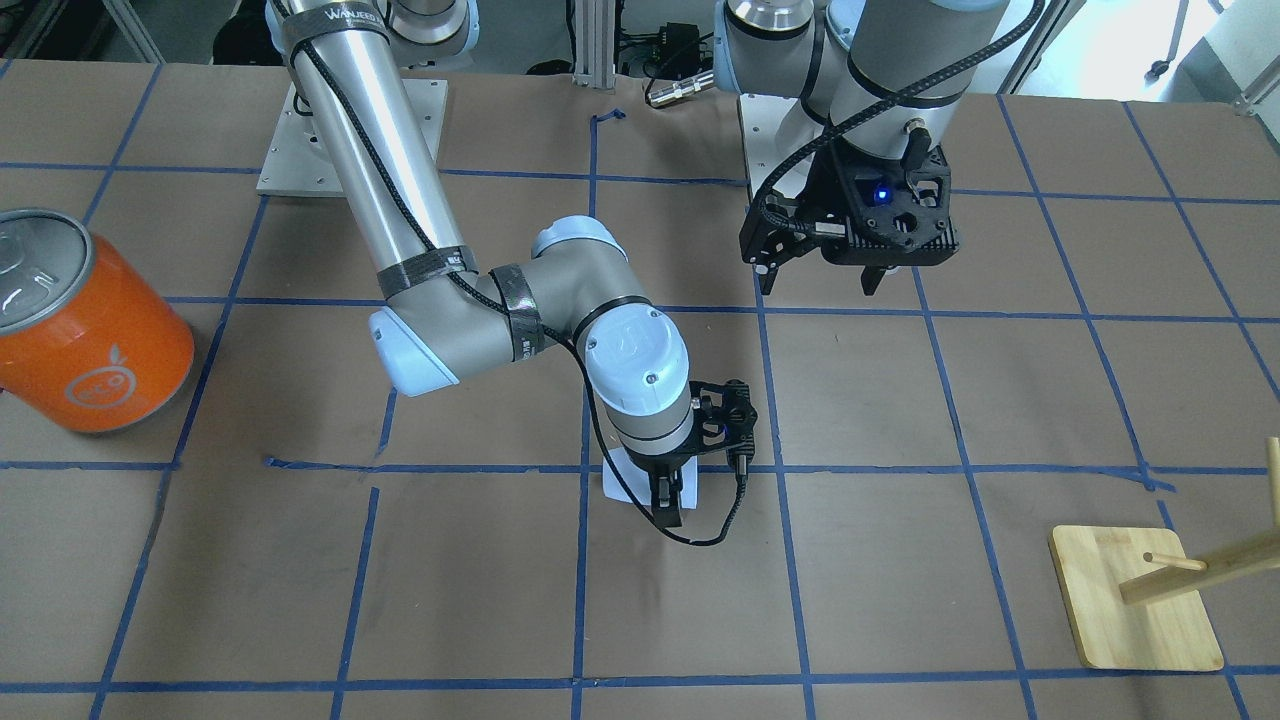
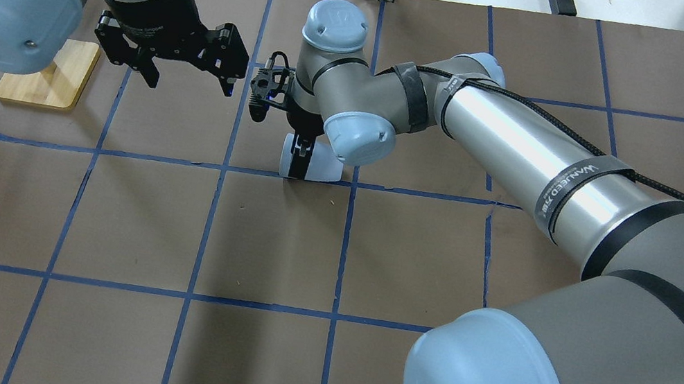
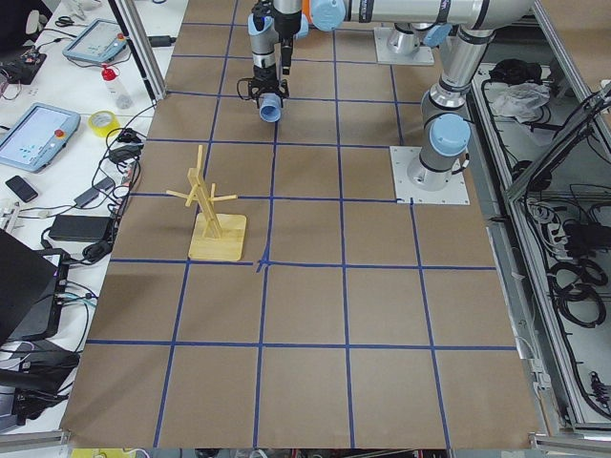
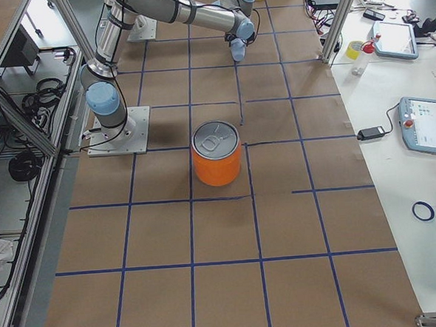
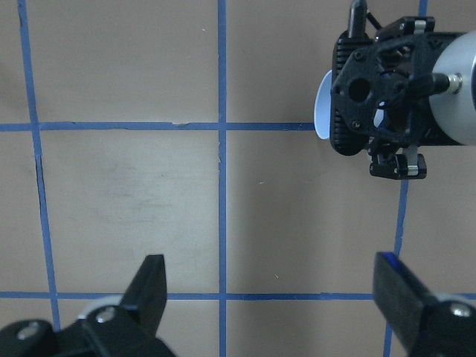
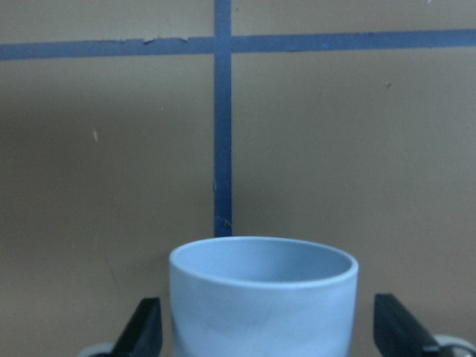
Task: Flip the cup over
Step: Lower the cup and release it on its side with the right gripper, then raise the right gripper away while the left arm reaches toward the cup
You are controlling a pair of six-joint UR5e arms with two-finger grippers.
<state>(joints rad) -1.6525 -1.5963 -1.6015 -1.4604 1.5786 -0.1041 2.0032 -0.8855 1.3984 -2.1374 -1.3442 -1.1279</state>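
Between the fingers of the right gripper (image 1: 668, 512) lies the cup (image 6: 260, 290), on its side on the paper-covered table (image 6: 335, 149), its bluish mouth on the side of the claw nearest its wrist camera. The jaws stand open just wider than the cup, one finger beside each wall, gripping nothing yet. The smooth tapered wall could squirt out or roll if the fingers close off-centre or near the rim, and a hard squeeze might buckle the thin plastic. Off to one side and higher, the left gripper (image 2: 189, 80) hangs wide open and empty, near enough that a broad flipping swing might clip it.
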